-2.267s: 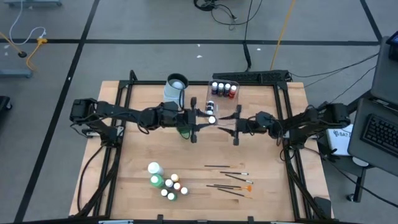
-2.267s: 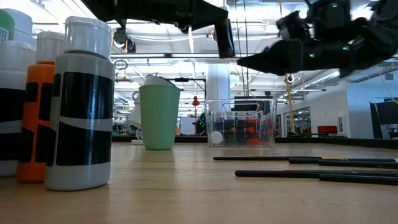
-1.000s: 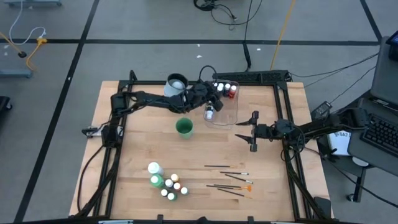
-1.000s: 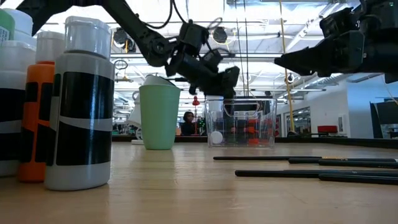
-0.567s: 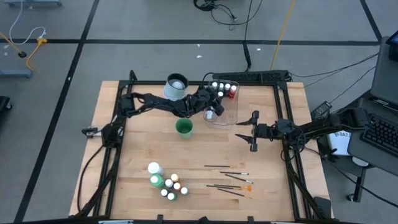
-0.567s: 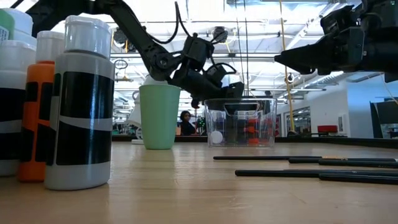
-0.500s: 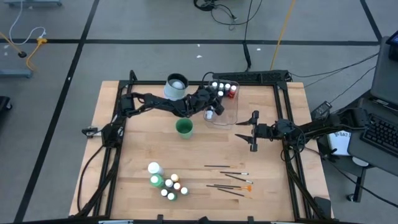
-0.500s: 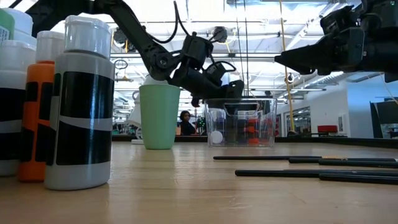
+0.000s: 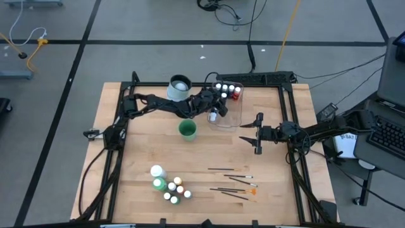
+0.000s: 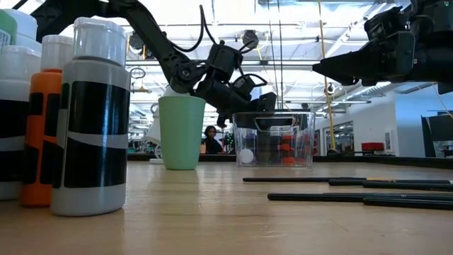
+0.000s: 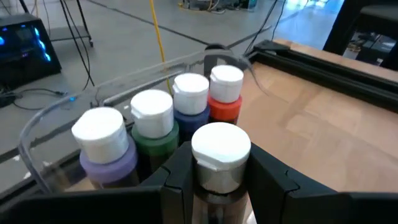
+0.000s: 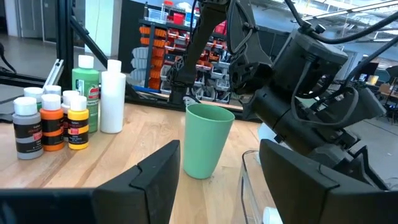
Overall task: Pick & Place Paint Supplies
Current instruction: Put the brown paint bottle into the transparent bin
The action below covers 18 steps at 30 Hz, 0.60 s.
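Observation:
My left gripper (image 9: pixel 215 113) reaches from the table's left over the clear tub (image 9: pixel 239 114) and is shut on a tiny white-capped paint bottle (image 11: pixel 221 155). In the low view this gripper (image 10: pixel 249 101) stands at the height of the tub's rim (image 10: pixel 272 114). Four more white-capped bottles (image 11: pixel 163 112) stand in a row along the tub's far wall. My right gripper (image 9: pixel 254 131) hovers open to the right of the tub, with nothing between its fingers. Other bottles (image 9: pixel 168 183) and several thin brushes (image 9: pixel 234 183) lie near the front edge. My left gripper pinches the tiny bottle between its two fingers (image 11: pixel 180 168), on the body just below the white cap (image 11: pixel 217 180). The fingers come slanting from the table's left, tipped a little downward. The bottle stands upright in the hold; its base is hidden, so whether it touches the tub's floor cannot be told.
A green cup (image 9: pixel 187 130) stands just near-left of the tub, under my left arm. A pale-blue jug (image 9: pixel 179 88) stands at the far edge, left of the tub. Bare wood lies between the cup and the brushes.
My left gripper has sunk with the bottle toward the tub's rim and has turned a lot; it has stayed shut on the bottle. My right gripper has moved to the right and sunk a little.

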### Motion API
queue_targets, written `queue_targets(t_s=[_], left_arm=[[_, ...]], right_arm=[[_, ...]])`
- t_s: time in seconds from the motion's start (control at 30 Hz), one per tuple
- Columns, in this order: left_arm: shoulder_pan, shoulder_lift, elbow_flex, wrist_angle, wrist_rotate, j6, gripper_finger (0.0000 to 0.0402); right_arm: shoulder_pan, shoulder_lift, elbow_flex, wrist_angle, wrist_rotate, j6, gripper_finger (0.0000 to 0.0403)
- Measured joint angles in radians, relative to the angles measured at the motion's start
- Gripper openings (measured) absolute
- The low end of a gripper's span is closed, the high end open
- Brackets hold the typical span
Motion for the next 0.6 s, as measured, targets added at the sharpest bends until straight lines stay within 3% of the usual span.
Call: queue_targets(t_s=[0.17,0.37,0.6], left_arm=[[-0.003,0.0,0.0,-0.001,0.035,-0.025,0.0103],[-0.014,-0.002,0.0,0.003,0.06,-0.024,0.0164],[-0.012,-0.002,0.0,-0.008,0.055,0.018,0.0136]], right_arm=[[0.0,0.0,0.0,0.0,0.0,0.001,0.0212],[0.0,0.0,0.0,0.003,0.0,-0.002,0.0212],[0.0,0.0,0.0,0.013,0.0,-0.003,0.0212]])
